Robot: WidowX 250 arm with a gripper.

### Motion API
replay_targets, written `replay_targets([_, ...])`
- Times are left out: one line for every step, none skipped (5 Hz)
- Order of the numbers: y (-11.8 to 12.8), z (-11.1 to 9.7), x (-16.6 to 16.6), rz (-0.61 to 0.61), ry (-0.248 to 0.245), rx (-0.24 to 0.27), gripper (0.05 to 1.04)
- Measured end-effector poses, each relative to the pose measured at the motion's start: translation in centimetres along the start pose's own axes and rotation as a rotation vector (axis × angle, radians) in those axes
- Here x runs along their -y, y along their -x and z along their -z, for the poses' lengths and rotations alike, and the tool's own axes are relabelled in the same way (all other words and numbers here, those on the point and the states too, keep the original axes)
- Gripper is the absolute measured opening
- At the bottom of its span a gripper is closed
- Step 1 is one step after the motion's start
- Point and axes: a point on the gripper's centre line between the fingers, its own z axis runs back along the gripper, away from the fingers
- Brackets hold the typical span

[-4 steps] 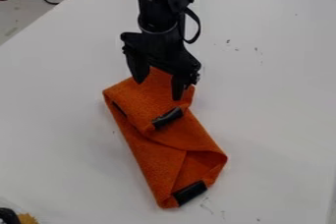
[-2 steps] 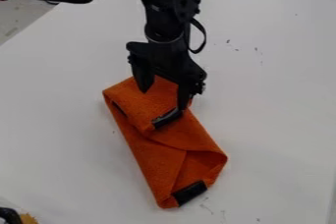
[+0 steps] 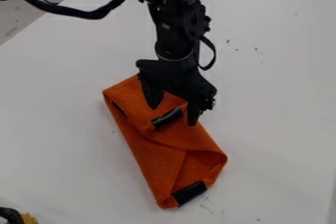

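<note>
And here the tool (image 3: 173,115) is held wide, its two fingers parted and nothing seen gripped between them, right over the upper part of the folded orange cloth (image 3: 154,161). The cloth is laid out at a slant on the desk (image 3: 275,95), its long axis run from an upper end, set nearer the desk's left edge, down and across towards the near side. By the tool, only that upper end is overhung; most of the cloth is left lying beyond the fingertips, on the near side. The upper dark strip (image 3: 168,118) is framed just by the fingertips, roughly between them, while the lower dark strip (image 3: 190,193) is found well apart, at the cloth's near end. Whether the fabric is touched cannot be told.

And the change: against the earlier frames, the tool has been carried nearer, along the cloth and slightly towards the desk's right edge, its spread kept about the same. By the cloth, no shift is shown; its folds and both strips are seen just where they were.
</note>
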Motion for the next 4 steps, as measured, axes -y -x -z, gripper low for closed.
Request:
replay_targets([0.1, 0.7, -0.2, 0.0, 0.002, -0.012, 1.0])
replay_targets([-0.1, 0.8, -0.8, -0.014, -0.01, -0.002, 1.0])
replay_targets([0.1, 1.1, -1.0, -0.009, -0.025, -0.02, 1.0])
replay_targets([-0.1, 1.7, -1.3, -0.013, -0.022, -0.036, 0.953])
